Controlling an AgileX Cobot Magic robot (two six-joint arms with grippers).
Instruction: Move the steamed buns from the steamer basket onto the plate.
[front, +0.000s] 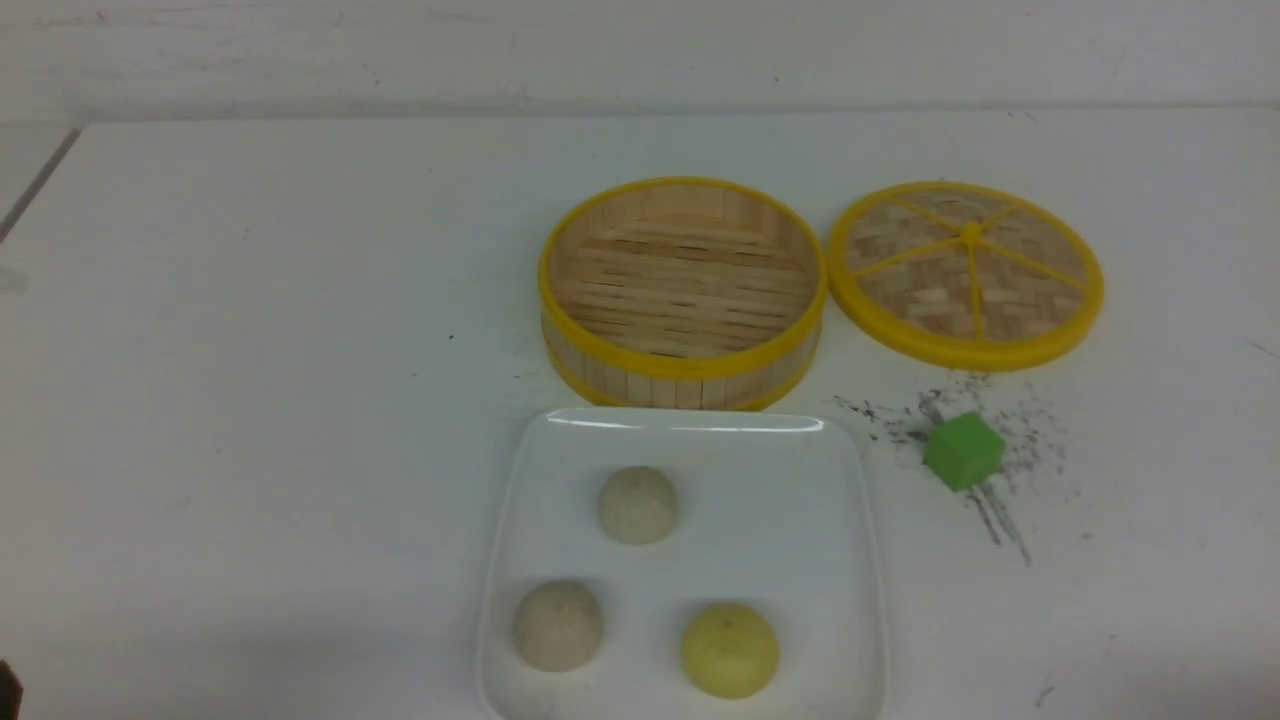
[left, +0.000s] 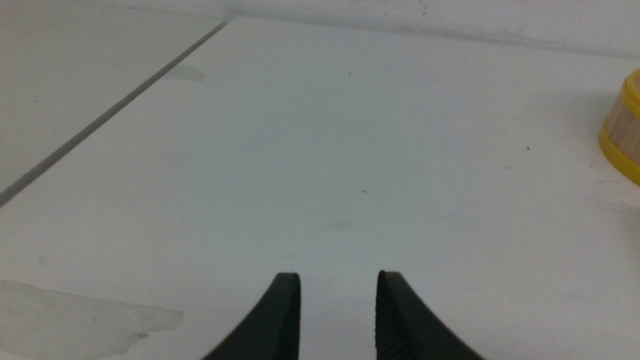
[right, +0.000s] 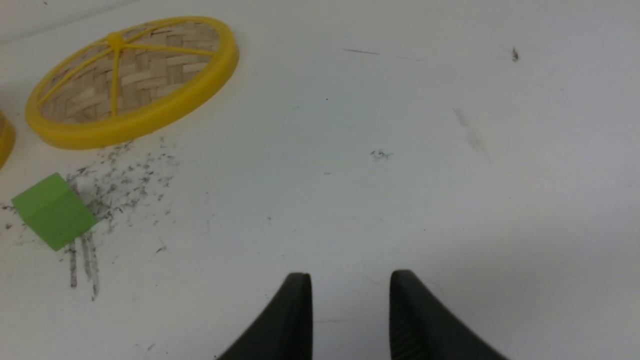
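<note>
Three steamed buns lie on the white square plate (front: 850, 520) at the front: one beige bun (front: 638, 504) at its far middle, one beige bun (front: 557, 625) at the near left, and a pale yellow bun (front: 730, 649) at the near right. The steamer basket (front: 683, 292) stands just behind the plate and holds nothing; a piece of its wall shows in the left wrist view (left: 625, 132). My left gripper (left: 338, 280) is open and empty over bare table, well left of the basket. My right gripper (right: 350, 280) is open and empty over bare table, right of the green cube.
The flat woven lid with yellow spokes (front: 966, 272) lies right of the basket and also shows in the right wrist view (right: 131, 80). A green cube (front: 963, 451) (right: 52, 210) sits among dark scuff marks right of the plate. The table's left edge (left: 110, 115) runs diagonally.
</note>
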